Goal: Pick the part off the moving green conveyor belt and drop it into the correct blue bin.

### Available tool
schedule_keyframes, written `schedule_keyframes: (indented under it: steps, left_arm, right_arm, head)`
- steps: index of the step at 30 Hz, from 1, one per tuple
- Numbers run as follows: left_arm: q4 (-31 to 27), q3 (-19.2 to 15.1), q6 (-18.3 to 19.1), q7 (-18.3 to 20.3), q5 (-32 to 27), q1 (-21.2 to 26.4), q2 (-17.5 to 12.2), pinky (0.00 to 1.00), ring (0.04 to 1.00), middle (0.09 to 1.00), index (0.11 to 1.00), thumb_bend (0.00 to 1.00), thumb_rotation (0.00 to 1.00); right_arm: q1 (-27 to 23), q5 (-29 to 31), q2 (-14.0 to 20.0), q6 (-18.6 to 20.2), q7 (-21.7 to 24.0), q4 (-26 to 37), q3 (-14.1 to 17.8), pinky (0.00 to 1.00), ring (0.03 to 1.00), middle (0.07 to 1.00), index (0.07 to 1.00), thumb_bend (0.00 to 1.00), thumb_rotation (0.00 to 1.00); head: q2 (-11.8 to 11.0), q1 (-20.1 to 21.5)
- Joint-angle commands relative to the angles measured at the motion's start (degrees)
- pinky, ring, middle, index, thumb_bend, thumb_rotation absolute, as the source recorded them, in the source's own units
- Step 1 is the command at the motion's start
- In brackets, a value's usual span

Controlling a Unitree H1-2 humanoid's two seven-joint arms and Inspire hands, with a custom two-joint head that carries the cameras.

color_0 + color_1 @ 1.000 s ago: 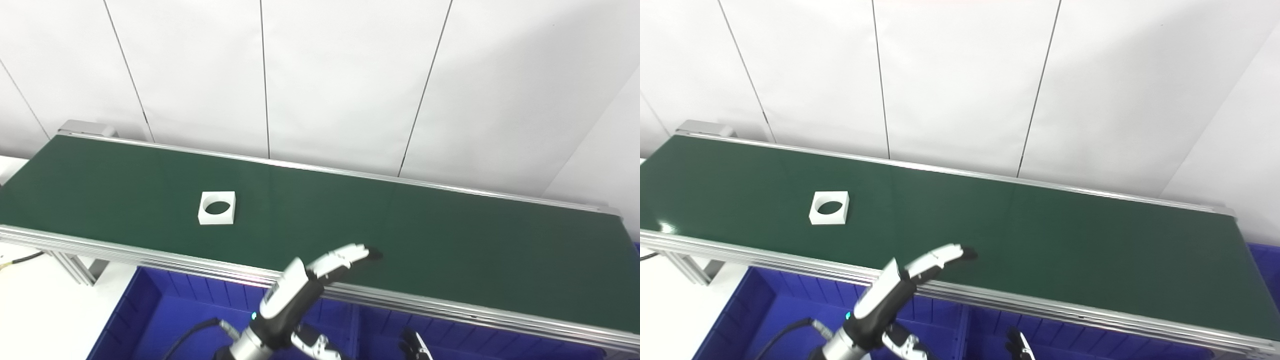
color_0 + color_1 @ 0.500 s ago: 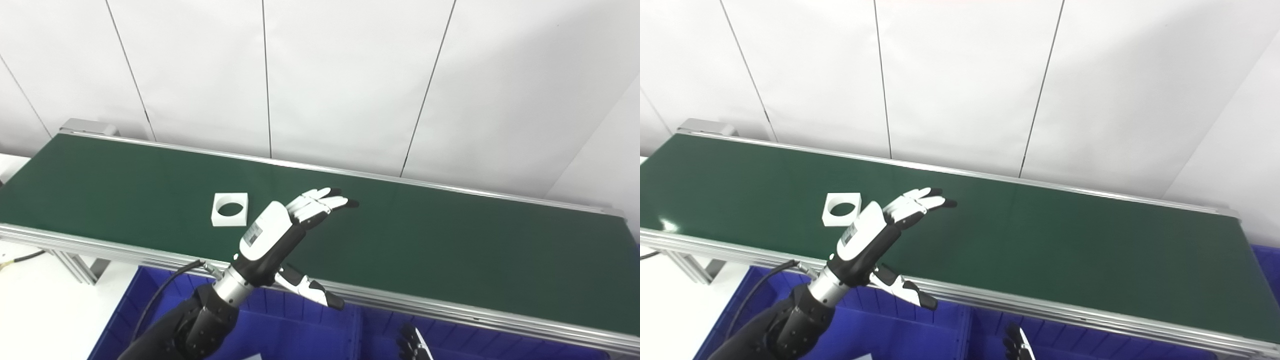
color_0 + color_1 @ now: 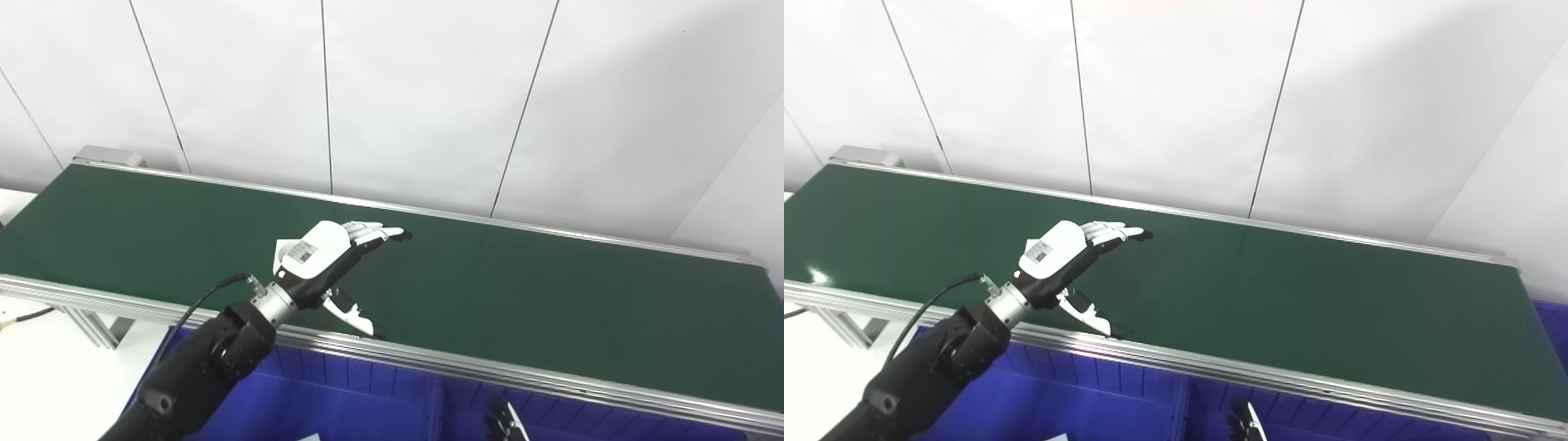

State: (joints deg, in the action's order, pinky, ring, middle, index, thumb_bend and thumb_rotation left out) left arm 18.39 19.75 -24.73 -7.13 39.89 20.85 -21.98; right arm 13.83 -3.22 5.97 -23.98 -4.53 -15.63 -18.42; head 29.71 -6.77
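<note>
**Left robot hand poised over the part, grasp not yet closed**

The worktop, a long dark-green conveyor belt framed by aluminium rails, runs across the view from 9 o'clock to 4 o'clock in front of a white panelled wall. Below its near rail, at 6 o'clock, sit the blue plastic bins, with a dividing wall between two compartments; what they hold cannot be made out.

The left robot hand reaches in on its black arm from 7 o'clock and hovers over the belt a little left of centre. It is spread: the fingers stretch out together toward 2 o'clock, and the thumb splays down toward 5 o'clock, well apart from them. It holds nothing.

The white part is almost wholly hidden behind this hand; only a pale corner peeks out at its 9 o'clock edge, lying on the belt.

Of the right robot hand, only dark fingertips show at 6 o'clock by the bins; I cannot tell whether it is spread or closed.

By my judgement this is the reach step, with pick and drop both undone. The next move calls for lowering the hand and closing fingers and thumb on the part's edges, timed to the belt's travel.
</note>
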Motion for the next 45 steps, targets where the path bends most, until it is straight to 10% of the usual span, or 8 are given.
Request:
schedule_keyframes:
  steps: [1, 15, 45]
  left_arm:
    - [1.2, -0.9, -0.8, 0.4, -0.1, 3.7, -1.3, 0.75, 0.804, 0.820, 0.850, 1.00, 0.18]
    - [13.3, -0.4, 4.1, 0.8, 3.6, 10.9, -1.9, 0.62, 0.759, 0.836, 0.850, 1.00, 0.10]
    - [25.5, 9.3, 15.5, -0.5, 12.3, 20.0, 1.6, 0.76, 0.811, 0.842, 0.817, 1.00, 0.11]
  right_arm:
    - [-0.4, -0.1, -0.3, -3.0, -0.2, 0.9, -0.2, 0.89, 0.918, 0.946, 0.966, 1.00, 0.97]
    - [-0.8, 0.5, -0.7, -3.0, 0.4, 0.2, 0.0, 0.90, 0.926, 0.950, 0.962, 1.00, 0.96]
    - [-0.8, 0.2, -2.1, -2.9, 0.1, 0.5, -0.9, 0.88, 0.901, 0.929, 0.953, 1.00, 0.93]
  head:
    - [0.0, 0.0]
    - [-0.6, 0.2]
    - [-0.1, 1.7]
